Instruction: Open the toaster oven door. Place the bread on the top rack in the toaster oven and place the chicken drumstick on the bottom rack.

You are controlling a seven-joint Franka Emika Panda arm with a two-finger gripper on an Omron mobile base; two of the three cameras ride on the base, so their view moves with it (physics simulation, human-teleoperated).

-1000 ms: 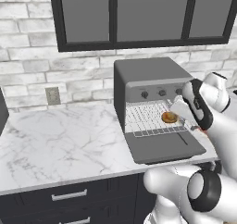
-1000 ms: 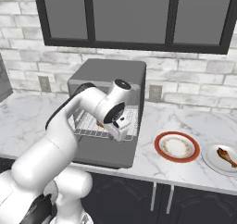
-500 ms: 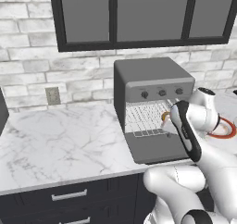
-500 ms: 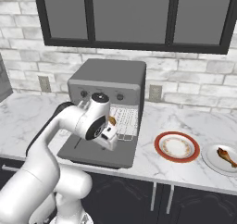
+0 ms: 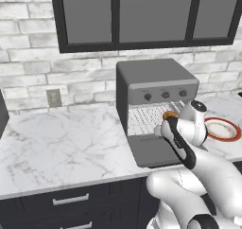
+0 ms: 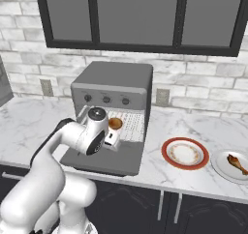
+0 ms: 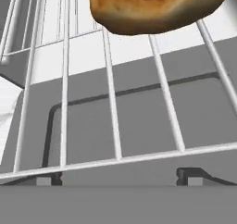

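We see the toaster oven point(image 5: 156, 88) on a marbled surface point(image 5: 61, 143), and every place below is given relative to it. Its door point(image 5: 153, 150) lies folded down flat in front. The bread point(image 7: 152, 5) rests on the top rack point(image 7: 111, 126) inside the open front, near the oven's right side. Our pincer point(image 7: 120, 177) is released, its fingertips spread wide just in front of the rack's front edge, grasping nothing. To the oven's right sit an orange-rimmed plate point(image 6: 167, 158) and, farther right, a white plate point(image 6: 220, 168) bearing the chicken drumstick point(image 6: 236, 163).
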